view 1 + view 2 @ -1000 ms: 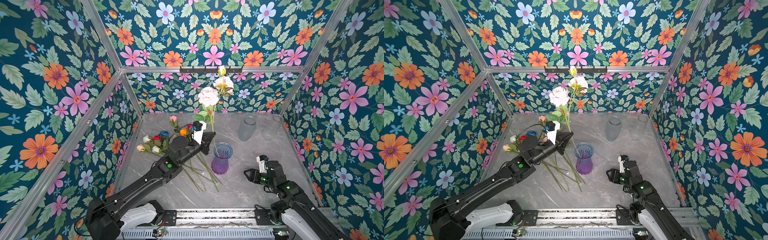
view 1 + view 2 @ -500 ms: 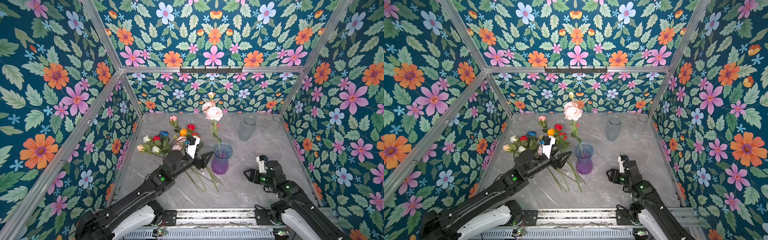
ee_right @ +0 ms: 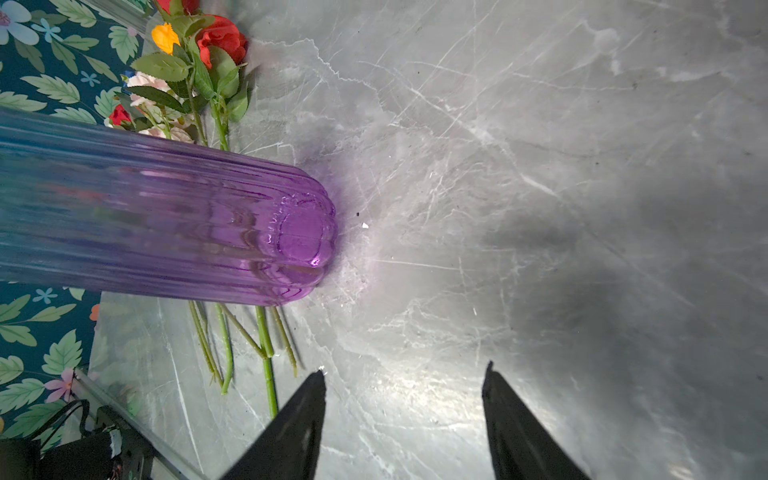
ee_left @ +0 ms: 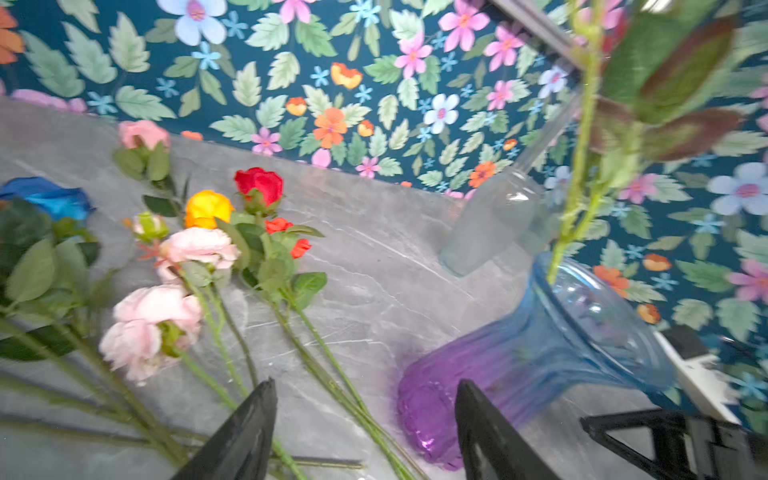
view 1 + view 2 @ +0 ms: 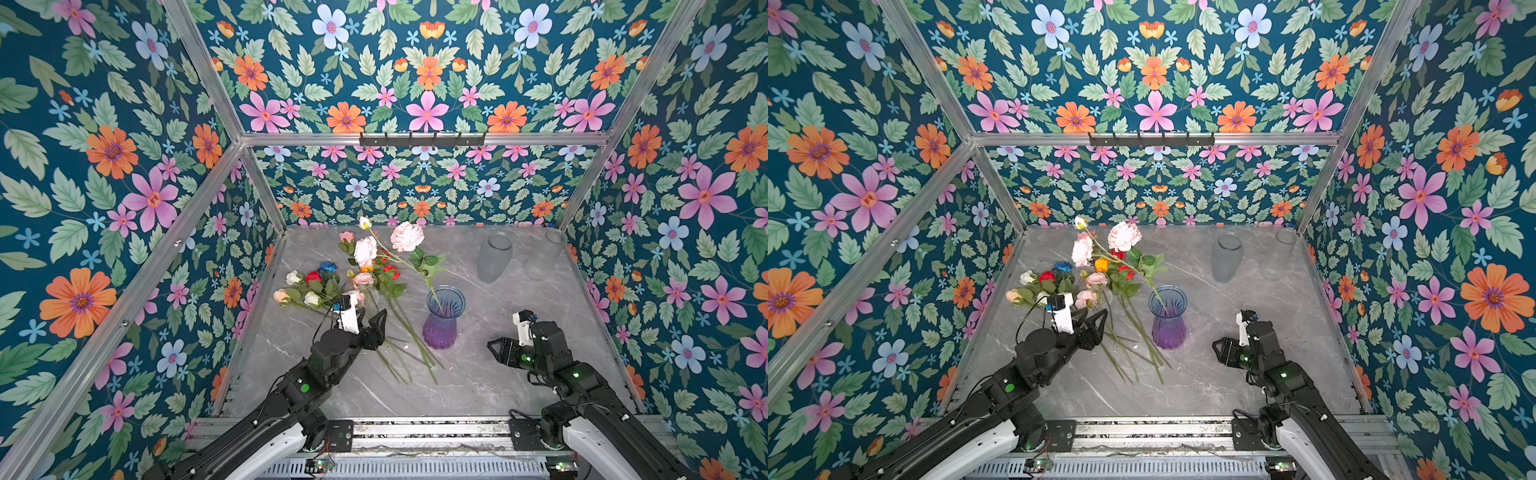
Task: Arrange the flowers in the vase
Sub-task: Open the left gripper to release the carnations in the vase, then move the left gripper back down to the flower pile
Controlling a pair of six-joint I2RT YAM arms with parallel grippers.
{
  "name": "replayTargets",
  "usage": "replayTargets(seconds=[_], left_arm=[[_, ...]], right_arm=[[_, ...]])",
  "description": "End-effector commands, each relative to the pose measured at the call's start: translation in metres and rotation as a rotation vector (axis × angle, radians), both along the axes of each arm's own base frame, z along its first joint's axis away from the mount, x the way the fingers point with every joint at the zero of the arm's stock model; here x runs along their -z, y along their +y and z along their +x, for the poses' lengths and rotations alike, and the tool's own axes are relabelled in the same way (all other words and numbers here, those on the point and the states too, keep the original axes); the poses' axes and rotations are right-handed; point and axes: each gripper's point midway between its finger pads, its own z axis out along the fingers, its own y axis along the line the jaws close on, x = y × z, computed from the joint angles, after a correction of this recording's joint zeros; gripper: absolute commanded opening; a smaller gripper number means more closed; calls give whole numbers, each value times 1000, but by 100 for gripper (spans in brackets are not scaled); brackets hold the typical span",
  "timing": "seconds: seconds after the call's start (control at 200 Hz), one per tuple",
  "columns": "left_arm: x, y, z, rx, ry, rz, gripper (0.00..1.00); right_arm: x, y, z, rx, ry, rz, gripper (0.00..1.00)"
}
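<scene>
- The left gripper [image 4: 365, 381] is hovering with its jaws apart and empty, above loose stems left of the bench's [image 5: 519, 299] middle.
- The right gripper [image 3: 404, 368] is hanging parted, gripping nothing, over bare bench toward the right edge.
- One pink carnation spray [image 5: 407, 237] is sitting in the purple vase [image 5: 443, 328] mid-bench, leaning toward the far left corner.
- The other flowers [image 5: 328, 286] are lying heaped between vase and left edge.
- A clear vase [image 5: 493, 257] is standing near the far right corner.

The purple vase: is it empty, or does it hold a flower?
Not empty. One pink carnation spray leans in the purple vase, its stem running down past the rim; the other flowers lie on the table.
</scene>
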Motion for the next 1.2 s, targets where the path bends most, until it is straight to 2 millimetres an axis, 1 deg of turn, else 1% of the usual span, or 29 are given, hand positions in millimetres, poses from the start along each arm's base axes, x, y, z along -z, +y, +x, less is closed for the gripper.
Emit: replayTargets(seconds=[0.0,0.075,0.085,0.13,0.18,0.265,0.475,0.615,0.755,0.8,0.85,1.135,1.195], left_arm=[[21,25,18,-184,110,86,59],[50,22,31,-167,257,147,61],[52,22,33,-161,274,143,61],[72,21,41,-136,375,129,62],[91,21,47,-108,461,92,59],[110,16,51,-86,523,29,60],[137,-4,58,-40,633,-72,62],[152,-8,66,-51,686,-72,62],[162,-4,72,-86,707,-52,60],[165,-3,73,-93,713,-45,56],[168,-1,73,-102,722,-38,54],[179,11,74,-147,746,-24,54],[180,13,75,-150,748,-30,52]], right_arm=[[1,0,0,5,4,1,62],[1,0,1,7,7,-1,62],[1,0,1,7,8,-2,62],[2,0,2,6,11,-3,62],[2,1,2,2,15,-2,62],[2,2,2,-2,18,-2,62],[0,1,1,1,3,2,62],[0,1,0,-1,1,6,62],[-1,2,-1,-4,-6,11,62],[-2,2,-1,-6,-9,12,62],[-2,2,-1,-5,-11,13,62],[-3,2,-1,-10,-18,17,62],[-3,2,-1,-10,-18,17,62]])
